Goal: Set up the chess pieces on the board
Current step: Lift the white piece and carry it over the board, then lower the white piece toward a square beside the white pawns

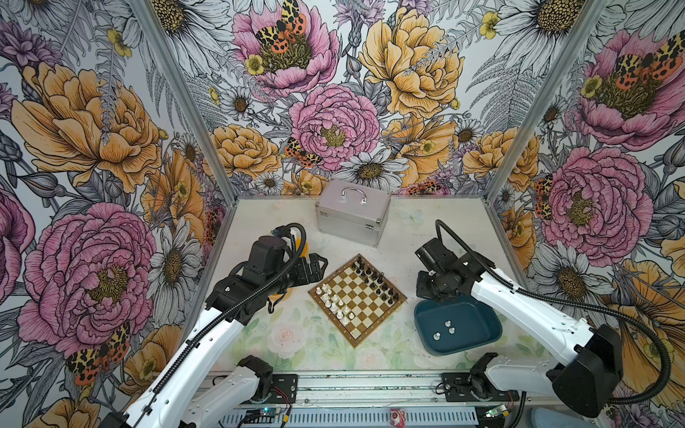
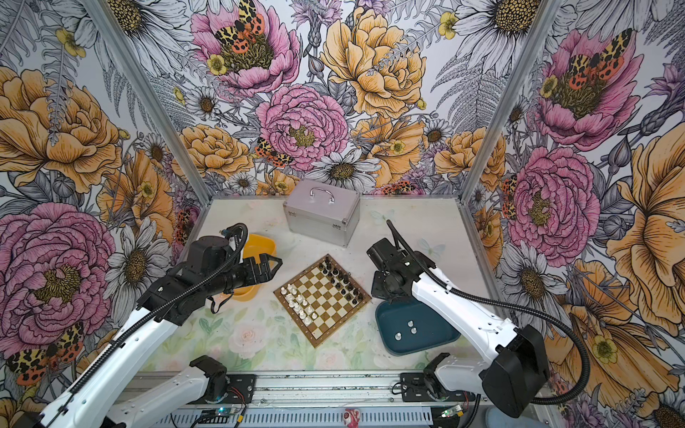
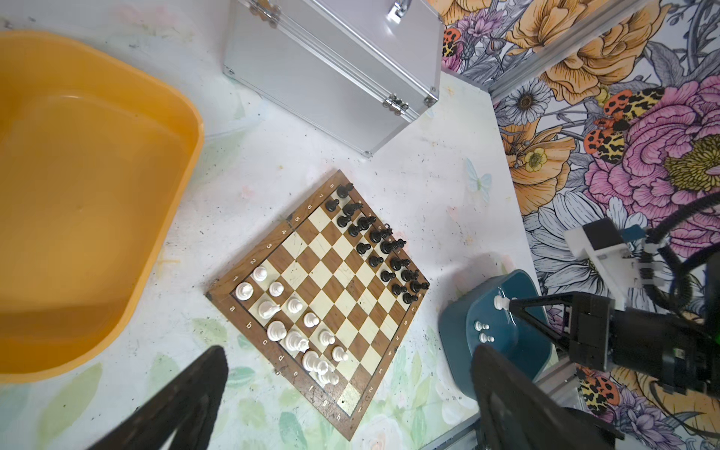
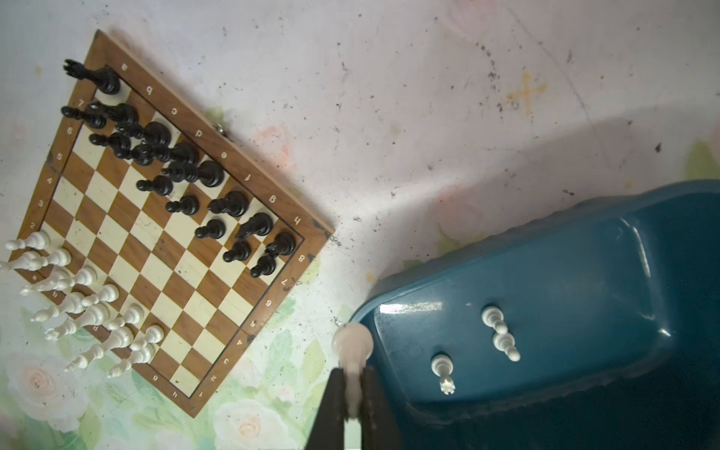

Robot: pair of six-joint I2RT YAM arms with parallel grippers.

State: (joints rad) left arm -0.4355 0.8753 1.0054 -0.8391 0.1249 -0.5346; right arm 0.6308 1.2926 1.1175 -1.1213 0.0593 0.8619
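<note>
Nearest us runs the metal rail [image 1: 370, 385]. Beyond it the teal tray [image 1: 463, 344] sits on the surface with three white pieces [image 1: 451, 330] inside. At the tray's board-side rim our right hand [image 4: 352, 380] is clamped on a white piece [image 4: 352, 343], its round base pointing outward. We judge this the carry step, tray to board. Next comes the board [image 1: 365, 302]: black pieces [image 1: 374, 276] fill its far-right rows, and white pieces [image 1: 333, 302] line the opposite side, with free squares at the near corner. The next move calls for crossing to one of those squares and lowering the piece upright, clear of its neighbours. Farther off our left hand [image 1: 320, 270] hovers spread wide and empty beside the board, before the yellow tray [image 2: 259, 244]; the silver case [image 1: 352, 215] stands farthest.
</note>
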